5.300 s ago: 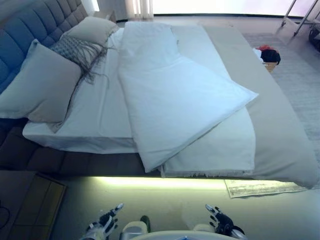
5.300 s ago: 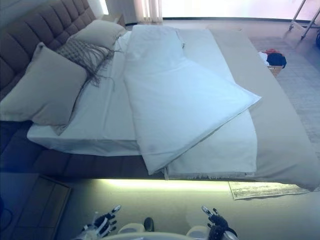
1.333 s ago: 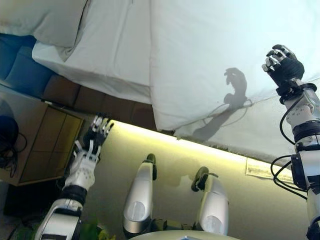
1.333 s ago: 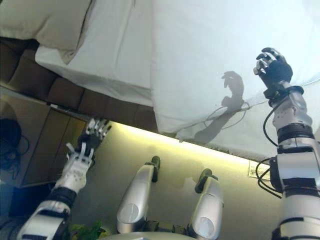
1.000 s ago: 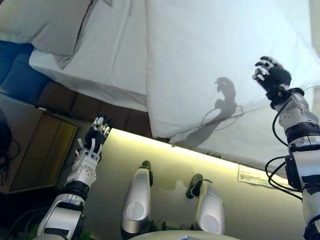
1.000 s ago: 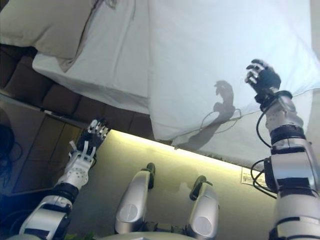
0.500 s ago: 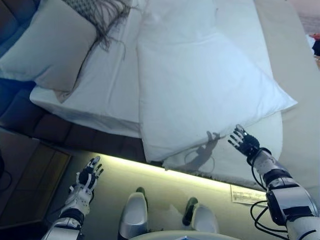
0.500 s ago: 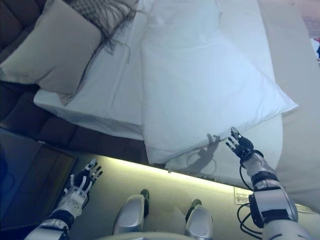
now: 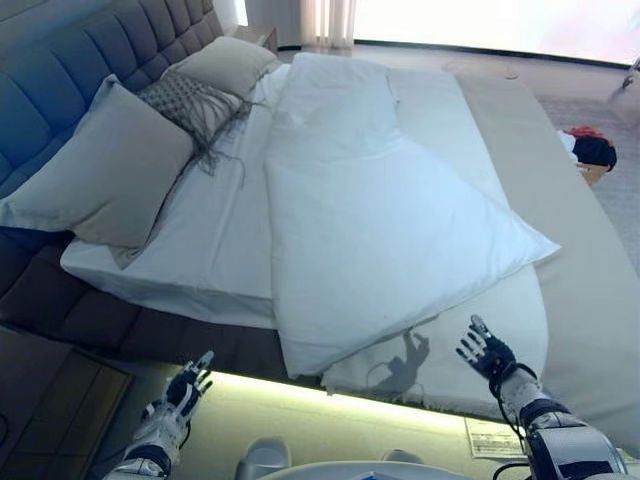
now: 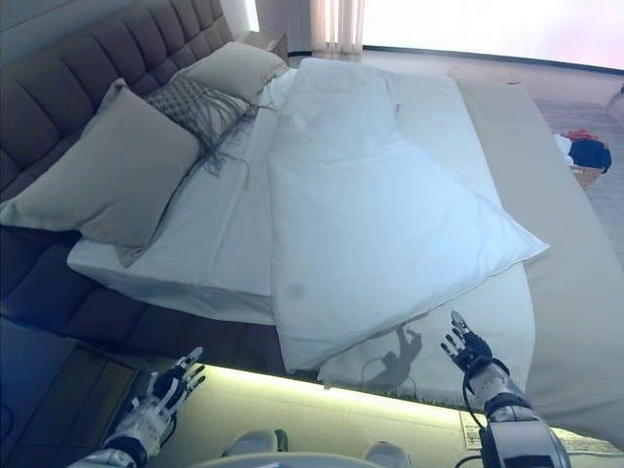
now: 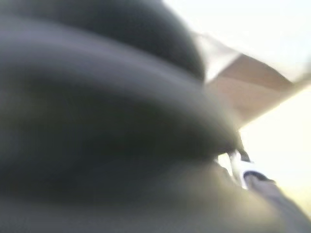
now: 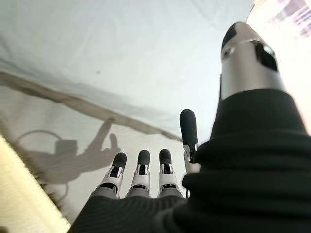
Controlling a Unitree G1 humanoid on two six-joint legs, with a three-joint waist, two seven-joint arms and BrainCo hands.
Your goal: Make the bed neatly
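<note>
A white duvet (image 9: pixel 370 220) lies folded back in a diagonal over the bed, its pointed corner (image 9: pixel 545 245) toward the right. Under it a white sheet (image 9: pixel 500 330) and a beige bedspread (image 9: pixel 590 300) cover the bed's foot side. Two beige pillows (image 9: pixel 105 175) (image 9: pixel 225 62) and a grey fringed cushion (image 9: pixel 195 100) lie at the headboard. My right hand (image 9: pixel 487 352) is open with fingers spread, held just before the near edge of the white sheet, touching nothing; it also shows in the right wrist view (image 12: pixel 146 170). My left hand (image 9: pixel 180 395) is open, low beside the bed frame.
A dark tufted headboard (image 9: pixel 90 60) runs along the left. A wooden nightstand (image 9: pixel 50 410) stands at the lower left. A lit strip (image 9: pixel 330 395) runs under the bed's near edge. A basket with red and dark items (image 9: pixel 592 152) sits on the floor at far right. A patterned rug lies on the floor.
The camera has tilted up, so more of the bed shows. My right hand has risen and moved toward the sheet's near edge and stays open. My left hand stays low and open.
</note>
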